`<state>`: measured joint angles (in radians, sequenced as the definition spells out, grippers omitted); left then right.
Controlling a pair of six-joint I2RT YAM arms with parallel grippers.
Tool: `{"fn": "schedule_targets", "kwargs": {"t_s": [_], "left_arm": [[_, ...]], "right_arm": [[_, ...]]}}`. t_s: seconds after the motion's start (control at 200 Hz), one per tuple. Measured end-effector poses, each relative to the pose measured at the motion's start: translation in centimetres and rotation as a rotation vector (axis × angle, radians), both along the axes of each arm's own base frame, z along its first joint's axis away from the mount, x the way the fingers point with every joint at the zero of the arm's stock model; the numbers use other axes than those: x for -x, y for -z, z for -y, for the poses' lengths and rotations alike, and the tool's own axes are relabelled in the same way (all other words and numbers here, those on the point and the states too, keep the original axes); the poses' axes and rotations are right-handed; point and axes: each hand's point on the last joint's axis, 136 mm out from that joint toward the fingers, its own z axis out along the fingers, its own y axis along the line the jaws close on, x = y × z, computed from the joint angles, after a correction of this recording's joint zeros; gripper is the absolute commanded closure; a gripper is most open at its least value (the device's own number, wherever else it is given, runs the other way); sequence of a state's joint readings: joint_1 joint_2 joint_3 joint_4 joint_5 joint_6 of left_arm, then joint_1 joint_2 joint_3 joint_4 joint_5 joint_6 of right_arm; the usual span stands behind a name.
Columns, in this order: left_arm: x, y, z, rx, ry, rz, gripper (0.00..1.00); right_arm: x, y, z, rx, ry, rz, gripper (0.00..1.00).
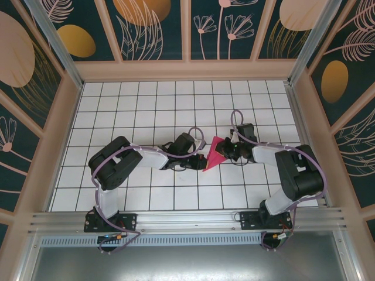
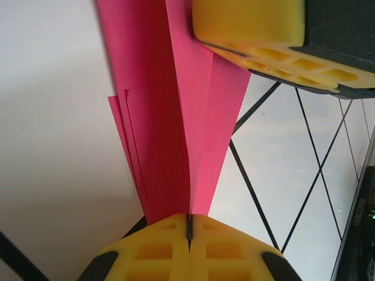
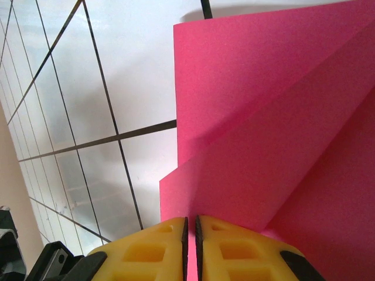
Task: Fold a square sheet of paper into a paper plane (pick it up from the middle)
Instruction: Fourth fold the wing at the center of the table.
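My left gripper (image 2: pixel 188 231), jaws pressed together, pinches a narrow folded edge of the paper plane (image 2: pixel 176 117), whose layered pink flaps fan out ahead of the pads. My right gripper (image 3: pixel 190 234), jaws all but closed, nips the plane's opposite side, where broad pink folds spread before it. Seen from above, the plane is held between both grippers over the middle of the white tiled table (image 1: pixel 146 99), its point toward the arm bases. Patterned walls (image 1: pixel 152 29) stand beyond.
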<state>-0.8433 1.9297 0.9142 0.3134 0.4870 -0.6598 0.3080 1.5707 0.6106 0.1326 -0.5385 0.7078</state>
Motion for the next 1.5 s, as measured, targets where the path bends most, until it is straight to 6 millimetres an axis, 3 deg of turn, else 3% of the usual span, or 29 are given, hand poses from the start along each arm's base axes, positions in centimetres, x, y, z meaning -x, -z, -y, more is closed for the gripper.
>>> {"fn": "schedule_targets", "kwargs": {"t_s": [0.32,1.501], "left_arm": [[0.1,0.3,-0.1,-0.003,-0.018,-0.031,1.00],[-0.2,0.4,-0.9,0.068,-0.079,-0.083,1.00]], "right_arm": [[0.0,0.9,-0.3,-0.009,-0.015,-0.029,0.85],[-0.9,0.2,-1.3,-0.047,-0.057,-0.005,0.82]]}}
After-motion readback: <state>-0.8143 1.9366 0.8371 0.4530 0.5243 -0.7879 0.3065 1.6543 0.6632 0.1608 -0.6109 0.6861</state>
